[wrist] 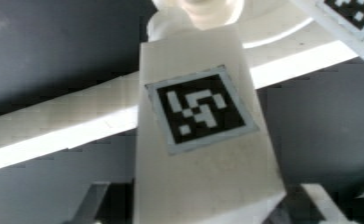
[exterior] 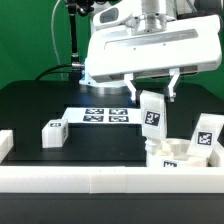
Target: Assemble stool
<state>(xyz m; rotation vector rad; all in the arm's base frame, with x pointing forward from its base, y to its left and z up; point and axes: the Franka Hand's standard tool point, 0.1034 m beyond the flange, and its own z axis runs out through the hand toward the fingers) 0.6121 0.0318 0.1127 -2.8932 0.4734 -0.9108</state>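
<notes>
My gripper (exterior: 153, 97) is shut on a white block leg (exterior: 152, 116) with a black-and-white tag and holds it roughly upright, slightly tilted. In the wrist view this leg (wrist: 200, 120) fills the middle between my fingers (wrist: 101, 200), and its far end points down at the seat. The white seat (exterior: 166, 157) lies at the exterior view's lower right, close to the front rail. The held leg's lower end is right at the seat; I cannot tell whether they touch. A second tagged leg (exterior: 205, 136) stands tilted on the seat's right side. A third leg (exterior: 52, 132) lies loose on the table at the left.
The marker board (exterior: 108, 116) lies flat on the black table behind the held leg. A long white border rail (exterior: 90, 181) runs along the front edge, and another rail piece (exterior: 5, 145) is at the left. In the wrist view, the rail (wrist: 54, 125) crosses behind the leg.
</notes>
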